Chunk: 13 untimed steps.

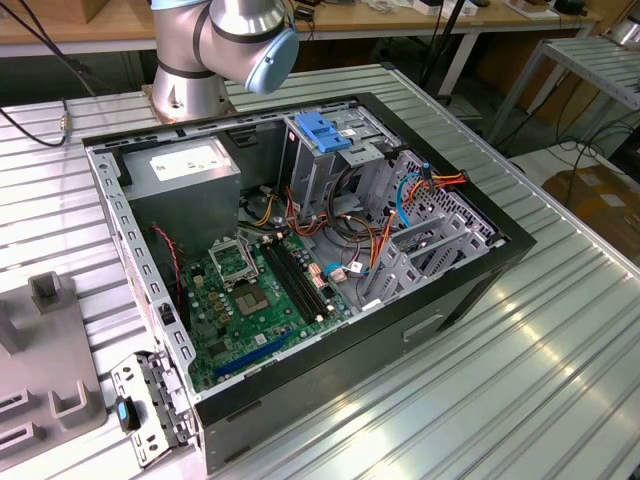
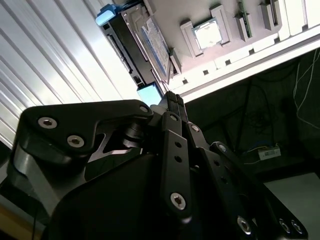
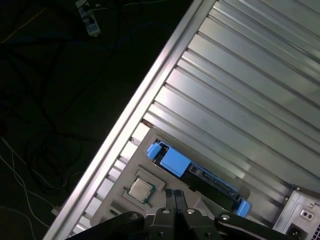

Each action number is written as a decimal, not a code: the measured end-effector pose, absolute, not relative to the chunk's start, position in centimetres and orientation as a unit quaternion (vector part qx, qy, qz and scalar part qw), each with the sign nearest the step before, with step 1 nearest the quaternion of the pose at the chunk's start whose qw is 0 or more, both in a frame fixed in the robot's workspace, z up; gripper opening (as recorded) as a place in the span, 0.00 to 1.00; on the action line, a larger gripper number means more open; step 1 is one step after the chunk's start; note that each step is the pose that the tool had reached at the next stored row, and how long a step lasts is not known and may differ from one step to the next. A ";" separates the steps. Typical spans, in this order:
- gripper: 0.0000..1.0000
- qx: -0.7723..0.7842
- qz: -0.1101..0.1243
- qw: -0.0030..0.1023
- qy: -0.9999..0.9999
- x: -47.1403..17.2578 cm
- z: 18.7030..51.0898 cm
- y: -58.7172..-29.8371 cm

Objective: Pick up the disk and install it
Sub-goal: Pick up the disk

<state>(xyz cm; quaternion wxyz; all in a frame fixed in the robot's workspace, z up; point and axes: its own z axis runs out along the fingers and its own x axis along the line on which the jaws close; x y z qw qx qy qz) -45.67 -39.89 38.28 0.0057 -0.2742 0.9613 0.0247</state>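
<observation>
The gripper (image 3: 175, 194) is hovering with its two black fingers pressed tight together and is holding nothing. In both wrist views its tips are pointing down at a grey tray (image 2: 170, 15). Just past the fingertips, apart from them, the disk (image 3: 197, 177) is sitting along the edge of the tray that borders the ribbed metal table (image 3: 250, 75). Its blue bracket is framing the grey body, and a blue tab is standing out at one end. Beside the disk, further in on the tray, a square processor chip (image 3: 141, 189) is lying in its own recess. The tray itself is resting against the table's edge, and beyond that edge loose cables (image 3: 50, 150) are lying on a dark floor. In the exterior view an open computer case (image 1: 480, 290) is lying in the middle of the table, right next to the tray at the exterior view's left. The arm's base (image 1: 215, 45) is standing at the far edge behind the case.
</observation>
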 end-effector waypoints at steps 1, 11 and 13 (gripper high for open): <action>0.11 -0.278 0.025 0.006 0.960 -45.7 38.3 -39.9; 0.11 -0.302 0.025 0.005 0.953 -45.7 38.3 -39.9; 0.11 -0.306 0.025 0.005 0.952 -45.7 38.3 -39.9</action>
